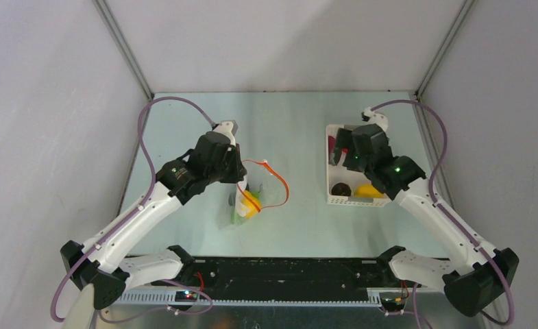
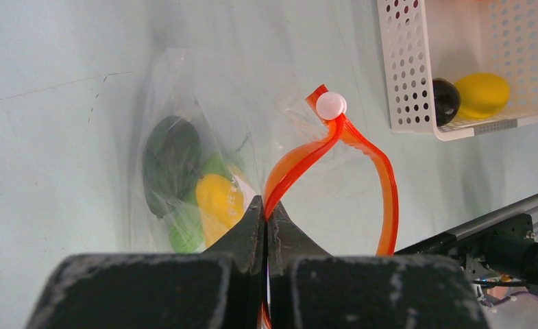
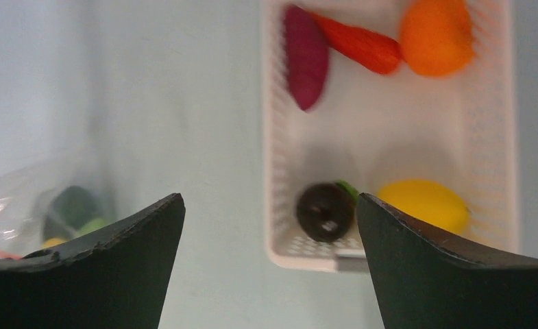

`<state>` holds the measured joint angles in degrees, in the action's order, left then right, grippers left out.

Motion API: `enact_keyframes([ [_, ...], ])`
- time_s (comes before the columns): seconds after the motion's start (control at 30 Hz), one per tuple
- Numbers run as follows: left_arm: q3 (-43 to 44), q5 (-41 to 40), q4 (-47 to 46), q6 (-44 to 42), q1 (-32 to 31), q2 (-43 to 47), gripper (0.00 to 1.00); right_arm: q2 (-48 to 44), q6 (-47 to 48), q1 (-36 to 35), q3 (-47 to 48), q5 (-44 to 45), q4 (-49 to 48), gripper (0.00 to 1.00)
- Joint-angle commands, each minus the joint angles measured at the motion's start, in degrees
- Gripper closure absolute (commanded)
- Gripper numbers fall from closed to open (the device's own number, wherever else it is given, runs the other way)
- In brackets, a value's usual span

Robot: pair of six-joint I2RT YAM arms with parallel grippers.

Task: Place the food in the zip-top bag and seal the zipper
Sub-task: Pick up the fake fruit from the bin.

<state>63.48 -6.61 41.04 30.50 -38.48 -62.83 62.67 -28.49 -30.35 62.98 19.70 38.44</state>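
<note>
While both arms reach over it, table (image 1: 300, 123): pale green, with the bag left of centre and the basket at right.
Basket (image 3: 274, 171): white, slotted, lying under the right arm's wrist.
Zip-top bag (image 2: 177, 89): clear and crumpled, hanging just below the left gripper, well apart from the basket.
Left gripper (image 2: 266, 219): fingers pressed together, pinching the zipper strip.
Right gripper (image 3: 269, 199): fingers spread wide, empty, poised over the basket's far end.
Zipper (image 2: 389, 192): orange-red and unsealed, looping open beside the left gripper (white slider at its far end).
Bag contents: dark-green piece (image 2: 170, 164), bagged lemon (image 2: 218, 199), green piece (image 2: 187, 233).
Basket contents: orange (image 3: 436, 35), basket lemon (image 3: 427, 204), purple piece (image 3: 306, 55), red chili (image 3: 358, 44), dark round piece (image 3: 325, 212); the last sits between the right fingertips in the wrist view.
</note>
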Motion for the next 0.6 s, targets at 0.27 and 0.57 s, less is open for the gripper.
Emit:
enact_keyframes([
  [0.27,0.0,2.6,-1.5,-0.6,0.2,0.0,1.00,12.2,10.0,20.4,0.2,-13.9,13.2,0.02],
  [0.57,0.3,2.7,-0.9,-0.9,0.2,-0.9,1.00,24.5,11.1,21.6,0.2,-13.5,12.6,0.04],
])
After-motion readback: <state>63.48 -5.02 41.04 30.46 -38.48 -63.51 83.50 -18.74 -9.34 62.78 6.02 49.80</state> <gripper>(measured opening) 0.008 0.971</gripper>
